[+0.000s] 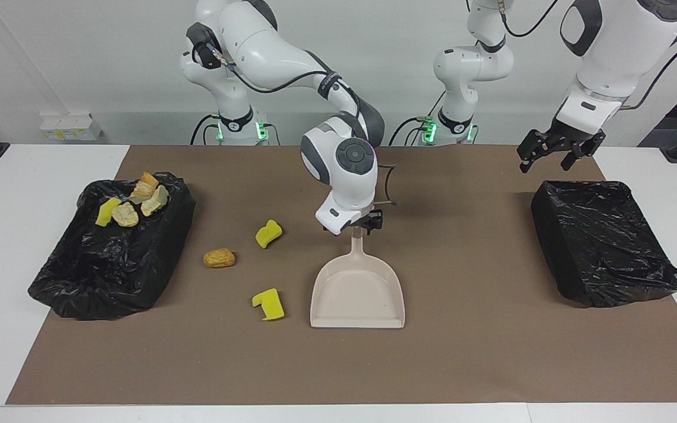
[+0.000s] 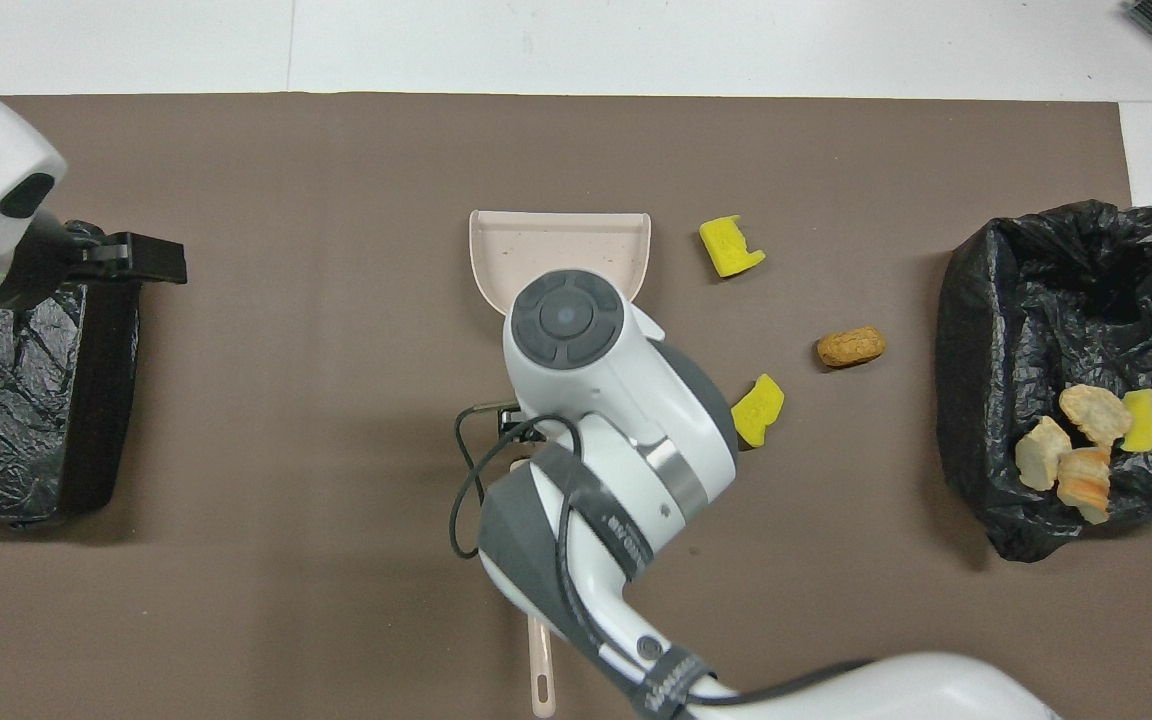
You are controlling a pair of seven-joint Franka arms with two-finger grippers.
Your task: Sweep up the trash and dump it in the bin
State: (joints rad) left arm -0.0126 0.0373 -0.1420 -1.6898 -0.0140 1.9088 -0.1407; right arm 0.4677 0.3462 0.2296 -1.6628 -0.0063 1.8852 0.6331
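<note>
Hovering over the dustpan [image 1: 357, 294] handle, our right gripper [image 1: 362, 225] has fingers we cannot tell apart or together. Three scraps [image 1: 219, 258] lie beside the dustpan. Our left gripper [image 1: 557, 154] hangs spread above the empty bin [image 1: 603, 241].

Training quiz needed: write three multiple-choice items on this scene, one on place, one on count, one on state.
1. The tan lump lies: A in the dustpan; B on the mat; C in the filled bin.
2. Scraps on the mat: A one; B three; C five.
3. The dustpan is: A flat on the mat; B tipped over a bin; C upside down.
B: the tan lump sits on bare mat. B: it plus two yellow chunks. A: the dustpan rests flat.
</note>
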